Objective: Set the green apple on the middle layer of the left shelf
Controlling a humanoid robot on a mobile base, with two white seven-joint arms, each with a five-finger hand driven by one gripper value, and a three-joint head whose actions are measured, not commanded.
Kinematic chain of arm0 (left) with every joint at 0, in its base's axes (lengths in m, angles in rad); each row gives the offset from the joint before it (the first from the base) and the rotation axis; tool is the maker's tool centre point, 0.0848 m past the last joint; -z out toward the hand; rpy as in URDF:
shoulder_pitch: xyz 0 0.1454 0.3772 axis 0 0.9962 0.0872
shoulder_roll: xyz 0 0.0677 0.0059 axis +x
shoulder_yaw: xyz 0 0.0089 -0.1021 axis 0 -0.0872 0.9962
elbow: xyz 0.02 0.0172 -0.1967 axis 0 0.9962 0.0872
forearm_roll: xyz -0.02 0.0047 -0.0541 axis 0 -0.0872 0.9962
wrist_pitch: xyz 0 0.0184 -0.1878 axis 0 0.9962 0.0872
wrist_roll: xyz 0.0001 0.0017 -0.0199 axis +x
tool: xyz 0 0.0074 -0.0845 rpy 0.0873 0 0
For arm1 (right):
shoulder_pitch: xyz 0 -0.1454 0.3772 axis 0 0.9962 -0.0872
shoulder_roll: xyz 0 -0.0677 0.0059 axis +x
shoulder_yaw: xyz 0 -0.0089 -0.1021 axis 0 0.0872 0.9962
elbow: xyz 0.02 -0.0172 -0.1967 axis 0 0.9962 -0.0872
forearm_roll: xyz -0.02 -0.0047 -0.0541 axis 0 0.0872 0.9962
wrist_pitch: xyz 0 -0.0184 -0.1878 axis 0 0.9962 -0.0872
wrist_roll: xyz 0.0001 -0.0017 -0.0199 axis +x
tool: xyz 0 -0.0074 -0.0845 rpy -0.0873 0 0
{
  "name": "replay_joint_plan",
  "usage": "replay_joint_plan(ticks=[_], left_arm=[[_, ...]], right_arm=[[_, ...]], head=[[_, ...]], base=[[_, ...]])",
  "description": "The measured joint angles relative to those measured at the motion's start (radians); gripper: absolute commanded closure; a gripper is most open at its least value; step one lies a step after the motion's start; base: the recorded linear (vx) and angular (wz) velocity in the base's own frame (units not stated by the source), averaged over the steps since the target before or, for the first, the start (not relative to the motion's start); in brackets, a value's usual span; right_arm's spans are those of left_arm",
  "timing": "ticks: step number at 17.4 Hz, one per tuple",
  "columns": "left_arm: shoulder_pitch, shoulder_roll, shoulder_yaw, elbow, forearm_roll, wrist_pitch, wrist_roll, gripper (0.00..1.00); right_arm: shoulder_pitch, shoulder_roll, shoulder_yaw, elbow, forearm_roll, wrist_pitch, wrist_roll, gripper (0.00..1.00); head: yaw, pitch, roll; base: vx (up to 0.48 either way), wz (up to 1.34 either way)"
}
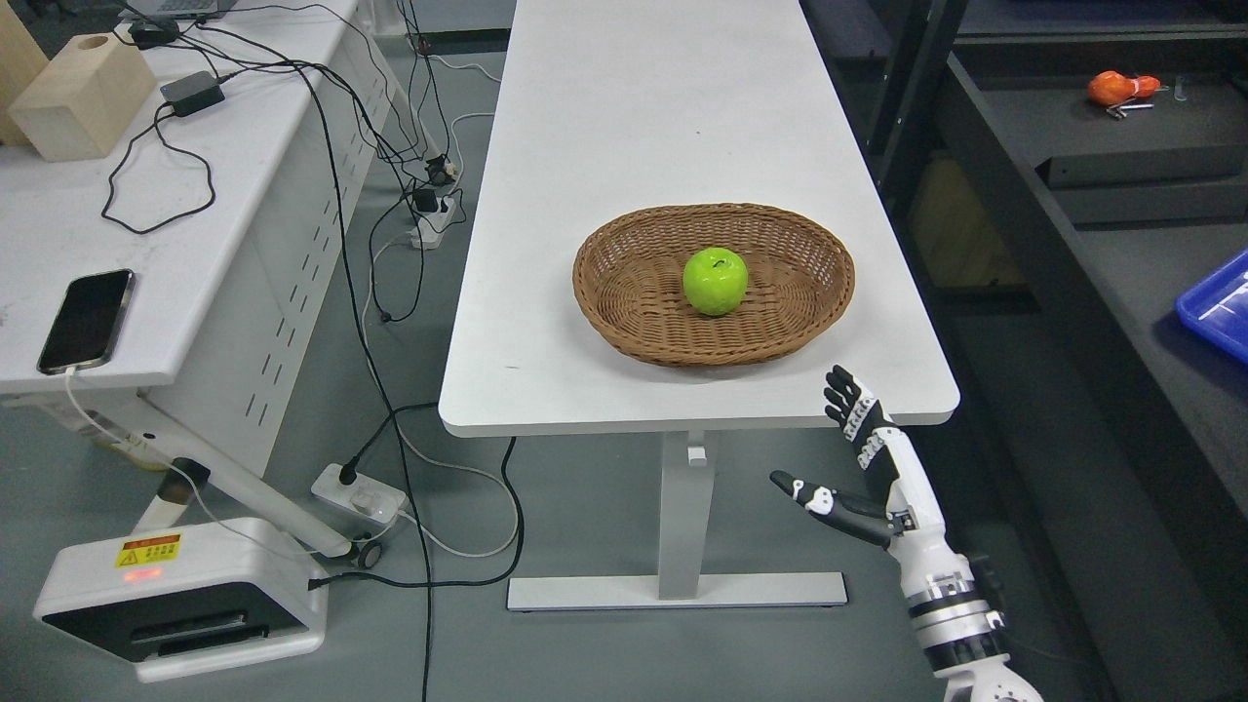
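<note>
Task not begun: green apple [715, 281] sits in the wicker basket [624, 302], right hand [863, 458] open and empty at the near table edge, pickup and shelving outstanding.

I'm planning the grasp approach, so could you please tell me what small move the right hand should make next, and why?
Probably raise the right hand and carry it forward and left over the table edge toward the green apple. The hand is open and empty, held level at the near edge of the tabletop, while the apple sits untouched in the middle of the wicker basket.
</note>
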Motion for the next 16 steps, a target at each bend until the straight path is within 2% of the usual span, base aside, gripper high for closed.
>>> replay_joint_plan(ticks=[5,8,13,16], left_arm=[[0.000,0.000,0.000,0.000,0.000,0.000,0.000,0.00],[0.000,0.000,0.000,0.000,0.000,0.000,0.000,0.00],[0.000,0.000,0.000,0.000,0.000,0.000,0.000,0.00],[0.000,0.000,0.000,0.000,0.000,0.000,0.000,0.00]], right_arm=[[-0.001,0.000,-0.003,0.000,0.000,-0.001,-0.001,0.00],[-0.030,-0.015,-0.004,0.000,0.000,-0.044,0.008,0.00],[-0.207,-0.128,0.049,0.000,0.103,-0.076,0.014,0.00],[-0.341,-0.189,0.122,0.001,0.221,-0.007,0.016,0.00]], head=[[0.0000,0.000,0.000],[0.0000,0.000,0.000],[0.0000,0.000,0.000],[0.0000,0.000,0.000]], base=[[0.003,-0.02],[0.000,0.00],[0.036,-0.11],[0.093,-0.21]])
